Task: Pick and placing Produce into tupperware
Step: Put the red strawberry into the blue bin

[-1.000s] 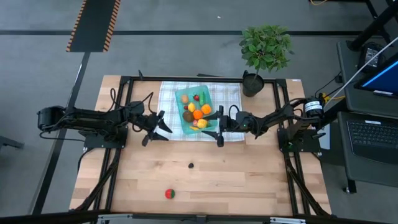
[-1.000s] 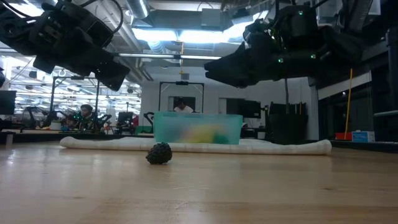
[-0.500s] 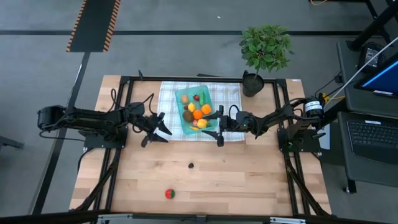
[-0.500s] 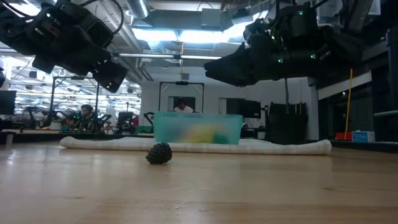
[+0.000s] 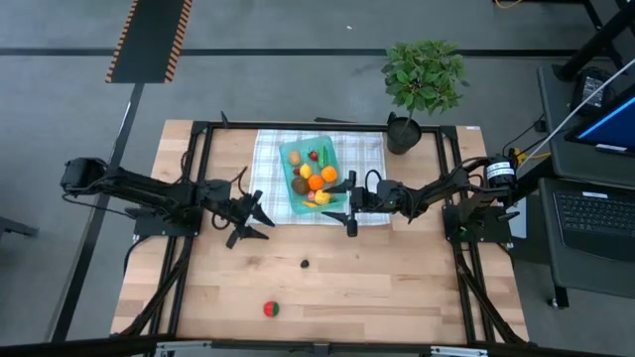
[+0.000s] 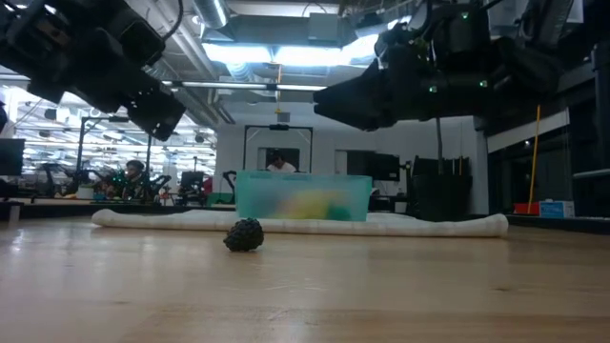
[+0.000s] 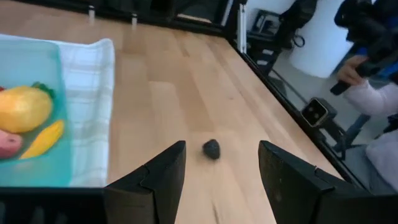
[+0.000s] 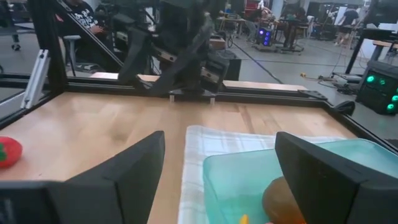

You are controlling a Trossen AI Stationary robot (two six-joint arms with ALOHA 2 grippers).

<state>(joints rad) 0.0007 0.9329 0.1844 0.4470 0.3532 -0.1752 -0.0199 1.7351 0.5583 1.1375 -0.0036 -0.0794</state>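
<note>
The teal tupperware (image 5: 312, 171) stands on a white-green checked cloth (image 5: 273, 159) and holds several pieces of produce, among them oranges (image 5: 321, 178). A small dark berry (image 5: 305, 264) lies on the bare wood, and a red fruit (image 5: 270, 309) lies near the front edge. My left gripper (image 5: 256, 220) hovers open above the table beside the cloth's left near corner. In its wrist view the berry (image 7: 212, 149) shows between the fingers, farther off. My right gripper (image 5: 349, 204) hovers open at the tupperware's right side, holding nothing.
A potted plant (image 5: 422, 79) stands at the table's far right corner. Black frame rails (image 5: 198, 178) run along both sides. Bare wood lies open between the cloth and the front edge. A person's sleeve (image 7: 379, 93) shows beyond the table edge.
My left gripper has swung toward the table's near edge, away from the cloth's left side, and has stayed open. The right arm and all the produce have kept still.
</note>
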